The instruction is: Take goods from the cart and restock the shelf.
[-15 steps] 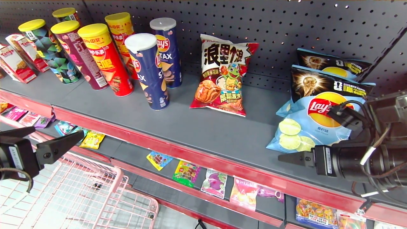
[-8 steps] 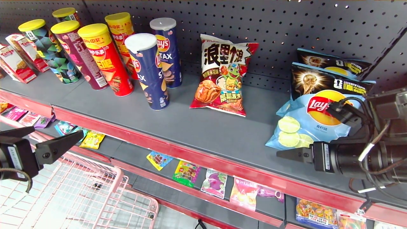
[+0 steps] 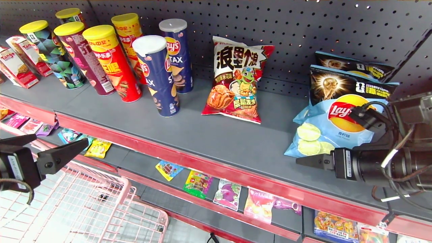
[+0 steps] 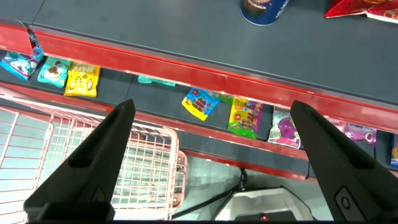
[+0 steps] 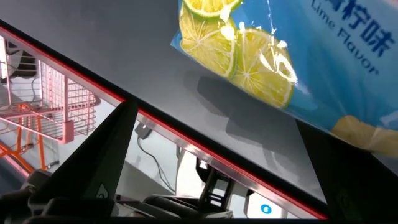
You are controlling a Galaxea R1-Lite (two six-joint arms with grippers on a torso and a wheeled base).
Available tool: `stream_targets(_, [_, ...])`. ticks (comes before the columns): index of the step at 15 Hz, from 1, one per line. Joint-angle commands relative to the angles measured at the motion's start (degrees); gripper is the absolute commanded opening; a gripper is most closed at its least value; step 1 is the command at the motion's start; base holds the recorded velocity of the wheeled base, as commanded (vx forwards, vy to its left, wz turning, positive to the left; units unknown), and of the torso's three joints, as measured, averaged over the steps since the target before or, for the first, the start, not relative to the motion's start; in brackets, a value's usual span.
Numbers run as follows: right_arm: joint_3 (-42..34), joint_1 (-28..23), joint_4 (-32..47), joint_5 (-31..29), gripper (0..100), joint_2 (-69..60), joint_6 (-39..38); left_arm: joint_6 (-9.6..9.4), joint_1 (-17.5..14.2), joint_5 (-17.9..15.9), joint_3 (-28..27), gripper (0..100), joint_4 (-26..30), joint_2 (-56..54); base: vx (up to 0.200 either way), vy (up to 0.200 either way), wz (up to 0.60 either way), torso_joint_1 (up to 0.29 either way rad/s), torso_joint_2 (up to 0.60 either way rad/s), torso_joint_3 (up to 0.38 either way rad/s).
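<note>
A light blue lime chip bag (image 3: 332,126) leans against a second bag of the same kind (image 3: 354,65) at the right of the grey shelf (image 3: 209,138). My right gripper (image 3: 312,160) hovers over the shelf just in front of the bag's lower edge, open, nothing between its fingers. In the right wrist view the bag (image 5: 280,56) lies just beyond the gripper (image 5: 224,165). My left gripper (image 3: 47,147) is open and holds nothing above the pink wire cart (image 3: 98,202). The left wrist view has that gripper (image 4: 211,165) over the cart's rim (image 4: 146,140).
Several chip cans (image 3: 111,62) and two blue cans (image 3: 158,76) stand at the left of the shelf, with boxes (image 3: 18,64) beyond. A red chip bag (image 3: 236,81) leans mid-shelf. Small candy packets (image 3: 199,184) lie on the lower shelf. Bare shelf lies between the red and blue bags.
The blue chip bag has shifted back toward the rear panel and stands a little steeper. My right gripper has moved slightly. The left arm has not moved.
</note>
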State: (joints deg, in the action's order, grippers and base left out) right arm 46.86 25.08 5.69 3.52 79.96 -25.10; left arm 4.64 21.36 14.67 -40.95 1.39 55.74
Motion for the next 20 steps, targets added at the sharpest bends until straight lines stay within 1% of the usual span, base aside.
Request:
stream_targets(1, [0.0,-0.2,0.0,0.3,100,-0.1,0.0,0.01,0.0,0.0,0.0,100,0.0,0.0,0.000,0.000,0.00,0.000,0.00,0.000])
stream_targets(7, [0.0,0.6,0.0,0.5,100,-1.4,0.0,0.01,0.0,0.0,0.0,100,0.0,-0.3,0.000,0.000,0.00,0.000,0.00,0.000])
stream_targets(12, [-0.7,4.5,0.1,0.5,100,-4.5,0.4,-0.07,0.0,0.1,0.1,100,0.0,-0.4,0.000,0.000,0.00,0.000,0.00,0.000])
stream_targets(13, [-0.4,6.1,0.1,0.4,100,-6.9,2.4,-0.07,0.0,0.1,0.4,100,0.1,-0.9,0.000,0.000,0.00,0.000,0.00,0.000])
stream_targets(15, [-0.8,6.2,0.1,0.2,100,-10.9,10.6,-0.25,0.1,0.1,1.0,100,0.1,-1.3,0.000,0.000,0.00,0.000,0.00,0.000])
stream_targets(16, [-0.5,6.2,0.1,0.3,100,-11.8,10.8,-0.34,0.0,0.1,1.1,100,0.2,-1.4,0.000,0.000,0.00,0.000,0.00,0.000])
stream_targets(17, [-0.2,6.1,0.1,0.3,100,-13.2,10.7,-1.04,0.0,0.2,1.2,100,0.2,-1.6,0.000,0.000,0.00,0.000,0.00,0.000])
stream_targets(20, [-0.8,5.2,0.1,-0.2,100,-15.9,9.5,-2.18,0.1,0.5,2.0,100,0.3,-2.2,0.000,0.000,0.00,0.000,0.00,0.000])
